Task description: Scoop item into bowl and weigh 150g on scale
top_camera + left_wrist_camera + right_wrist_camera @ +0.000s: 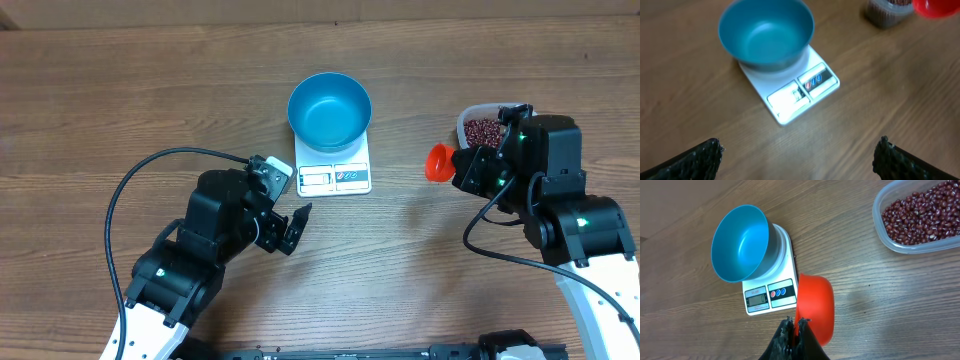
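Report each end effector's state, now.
Left end effector: open, holding nothing.
Right end effector: closed on the orange-red scoop.

The scale (pixel 334 178) lies near the middle of the table (pixel 100 90). The bowl (pixel 330 110) stands on its far part, so the display edge is uncovered at the near side. To the right, well apart, is the tub (pixel 466 118) with the beans (pixel 482 130) in it. The scoop (pixel 438 162) hangs between scale and tub, held in the right gripper (pixel 465 168). The left gripper (pixel 292 228) is before the scale, a little to the left.
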Motion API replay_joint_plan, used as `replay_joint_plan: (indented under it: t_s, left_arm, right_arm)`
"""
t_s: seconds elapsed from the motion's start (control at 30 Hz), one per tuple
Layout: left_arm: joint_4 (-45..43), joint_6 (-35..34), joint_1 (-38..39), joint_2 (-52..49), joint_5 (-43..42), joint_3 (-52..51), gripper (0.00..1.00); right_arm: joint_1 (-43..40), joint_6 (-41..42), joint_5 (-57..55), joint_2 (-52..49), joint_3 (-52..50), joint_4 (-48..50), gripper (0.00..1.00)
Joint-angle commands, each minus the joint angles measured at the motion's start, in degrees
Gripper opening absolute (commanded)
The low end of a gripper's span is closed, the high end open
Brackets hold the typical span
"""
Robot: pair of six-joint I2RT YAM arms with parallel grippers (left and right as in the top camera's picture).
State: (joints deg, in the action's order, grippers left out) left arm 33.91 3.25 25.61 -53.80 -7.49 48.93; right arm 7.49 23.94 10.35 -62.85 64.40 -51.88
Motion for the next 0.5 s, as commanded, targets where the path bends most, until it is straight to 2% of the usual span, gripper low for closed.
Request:
replay_joint_plan:
  t_s: [0.0, 0.17, 0.47]
  left_arm:
    - [-3.3, 1.0, -0.3, -0.2, 2.2, -0.4, 0.99]
    - [-5.1, 0.9, -0.3, -0.2, 6.1, -0.4, 1.00]
    - [-5.2, -0.7, -0.2, -0.6, 6.0, -0.4, 1.00]
  right_arm:
    - [-0.4, 0.0, 0.5, 0.4, 1.3, 0.4, 0.04]
    - [-0.4, 0.0, 0.5, 0.4, 1.3, 0.4, 0.04]
    - [-0.4, 0.0, 0.5, 0.4, 1.3, 0.8, 0.04]
